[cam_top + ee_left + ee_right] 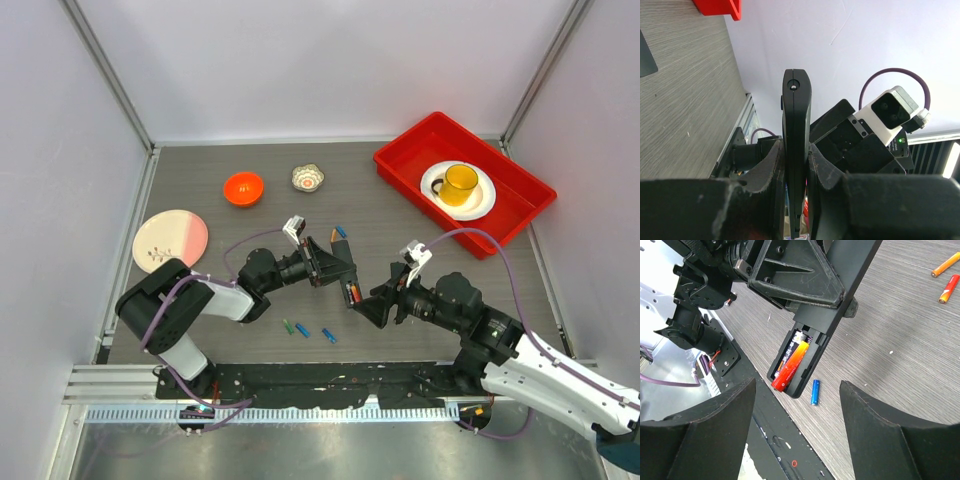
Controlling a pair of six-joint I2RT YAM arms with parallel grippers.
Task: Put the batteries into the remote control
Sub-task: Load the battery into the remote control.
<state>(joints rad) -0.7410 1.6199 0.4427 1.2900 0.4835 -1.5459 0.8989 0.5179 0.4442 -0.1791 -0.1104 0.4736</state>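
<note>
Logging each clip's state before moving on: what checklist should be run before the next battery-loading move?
1. Remote control clamped in left gripper: ok.
2. Battery bay uncovered and facing the right arm: ok.
3. Red-orange battery seated flat in the bay: cannot tell, it looks slightly tilted.
4. Right gripper open and empty: ok.
5. Spare cell nearby: ok, a blue battery lies on the table by the remote's end.

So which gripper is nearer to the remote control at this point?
Left. The left gripper is shut on the remote, its jaws clamping the two sides. The right gripper is open and apart from the remote, facing its free end.
</note>
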